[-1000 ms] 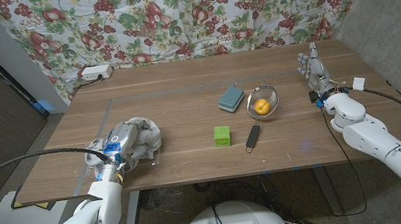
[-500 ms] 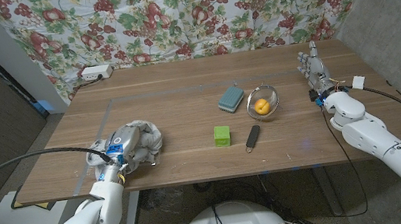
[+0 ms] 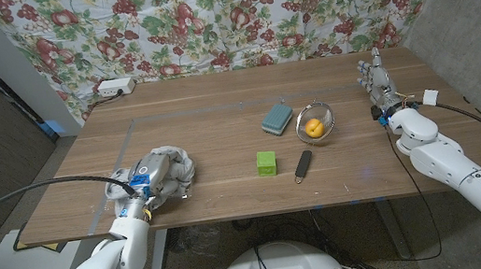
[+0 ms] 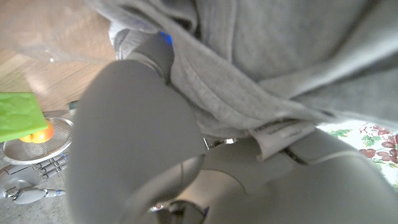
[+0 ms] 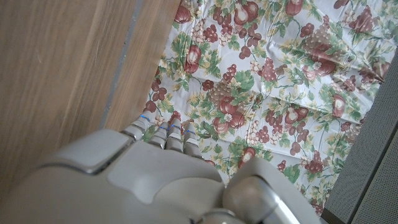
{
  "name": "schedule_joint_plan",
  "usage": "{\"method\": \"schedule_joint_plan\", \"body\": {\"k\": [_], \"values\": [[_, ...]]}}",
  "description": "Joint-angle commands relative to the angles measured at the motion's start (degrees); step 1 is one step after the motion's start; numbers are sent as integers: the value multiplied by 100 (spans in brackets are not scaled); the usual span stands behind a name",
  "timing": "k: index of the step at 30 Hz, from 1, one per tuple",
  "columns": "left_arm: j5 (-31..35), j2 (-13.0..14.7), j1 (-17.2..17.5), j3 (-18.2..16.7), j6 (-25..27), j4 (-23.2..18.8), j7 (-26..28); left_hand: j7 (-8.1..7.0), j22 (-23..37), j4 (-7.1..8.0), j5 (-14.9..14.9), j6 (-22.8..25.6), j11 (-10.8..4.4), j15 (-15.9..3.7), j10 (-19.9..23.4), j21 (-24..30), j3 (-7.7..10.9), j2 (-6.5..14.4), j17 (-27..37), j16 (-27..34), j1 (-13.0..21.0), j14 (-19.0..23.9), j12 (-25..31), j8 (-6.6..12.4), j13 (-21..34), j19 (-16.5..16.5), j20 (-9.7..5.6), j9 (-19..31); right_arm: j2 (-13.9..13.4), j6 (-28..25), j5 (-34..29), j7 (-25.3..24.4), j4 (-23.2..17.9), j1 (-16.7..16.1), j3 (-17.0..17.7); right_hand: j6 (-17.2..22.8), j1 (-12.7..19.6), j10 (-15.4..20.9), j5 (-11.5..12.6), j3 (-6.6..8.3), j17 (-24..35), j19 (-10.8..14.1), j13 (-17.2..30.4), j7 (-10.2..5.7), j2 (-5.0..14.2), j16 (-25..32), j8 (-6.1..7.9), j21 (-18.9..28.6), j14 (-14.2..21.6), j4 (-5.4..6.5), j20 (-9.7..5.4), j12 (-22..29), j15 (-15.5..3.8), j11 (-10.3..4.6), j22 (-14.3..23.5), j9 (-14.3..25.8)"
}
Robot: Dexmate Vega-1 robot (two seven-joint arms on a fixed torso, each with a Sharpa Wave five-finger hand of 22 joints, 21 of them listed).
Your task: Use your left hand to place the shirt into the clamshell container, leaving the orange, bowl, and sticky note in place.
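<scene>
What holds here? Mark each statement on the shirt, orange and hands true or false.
1. The left hand grips the shirt. True.
2. The orange lies bare on the table. False: it sits in the bowl.
3. The right hand holds the sticky note. False: it holds nothing, near the table's right edge.
4. The sticky note lies between shirt and bowl. True.
</scene>
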Motion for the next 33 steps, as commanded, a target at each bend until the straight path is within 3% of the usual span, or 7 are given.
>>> {"method": "schedule_joint_plan", "body": {"k": [1, 17, 19, 23, 26, 31, 33], "values": [[-82, 106, -65, 140, 36, 26, -37, -16, -3, 295, 11, 44, 91, -1287, 98, -22, 244, 514, -22, 20, 239, 500, 26, 23, 1526, -217, -789, -20, 12, 12, 19, -55, -27, -41, 32, 53, -55, 32, 14, 21, 10, -14, 25, 11, -6, -14, 1, 14, -21, 0, -16, -3, -24, 8, 14, 11], [-232, 392, 187, -15, 114, -84, 40, -145, -115, 311, -108, 98, 85, -1287, 137, -411, 20, 479, -509, -286, -24, 512, -400, -96, 823, -315, -510, -310, 56, 83, -11, -93, -38, -95, 18, 51, -67, 29, 12, 21, 10, -12, 25, 6, -6, -14, -1, 15, -20, 5, -18, -4, -32, 10, 14, 11], [-245, 418, 214, -43, 111, -103, 64, -296, -137, 329, -112, -146, 79, -1289, 100, -677, -23, 464, -679, -423, -124, 398, -532, -254, 662, -321, -415, -365, 64, 87, -3, -103, -42, -103, 24, 53, -69, 31, 12, 21, 10, -12, 25, 5, -6, -13, -1, 15, -18, 5, -16, -4, -27, 8, 14, 11], [-259, 450, 279, -99, 128, -146, 125, -304, -120, 308, -63, -183, 80, -1293, 88, -1023, -108, 364, -858, -542, -263, 333, -746, -388, 416, -268, -234, -404, 79, 108, -3, -106, -29, -100, 27, 53, -70, 32, 12, 21, 10, -11, 25, 4, -7, -13, -1, 15, -19, 6, -13, -3, -23, 5, 14, 11], [-282, 465, 333, -160, 127, -192, 182, -301, -97, 330, -9, -176, 85, -1292, 119, -1176, 9, 266, -844, -586, -413, 306, -804, -487, 376, -192, -177, -464, 84, 119, -13, -91, -13, -86, 16, 53, -72, 31, 12, 22, 10, -12, 25, 4, -5, -13, -1, 15, -17, 7, -11, -4, -27, 12, 14, 11], [-287, 490, 393, -222, 71, -232, 263, -309, -66, 350, 204, -151, 56, -1266, 29, -1542, 724, -193, -1079, -843, -1428, 356, -1041, -845, 416, 21, -465, -717, 82, 125, -24, -77, 5, -73, 7, 50, -74, 32, 11, 23, 10, -13, 25, 2, -4, -13, -2, 15, -16, 8, -9, -4, -31, 9, 14, 11], [-292, 475, 408, -237, 61, -252, 287, -312, -53, 342, 216, -215, 58, -1251, -37, -1582, 796, -221, -1089, -885, -1600, 285, -1133, -937, 378, 42, -561, -762, 89, 107, -6, -85, 1, -70, 12, 50, -75, 31, 11, 24, 10, -13, 25, 5, -4, -15, -2, 15, -23, 9, -10, -4, -32, -1, 14, 11]]}}
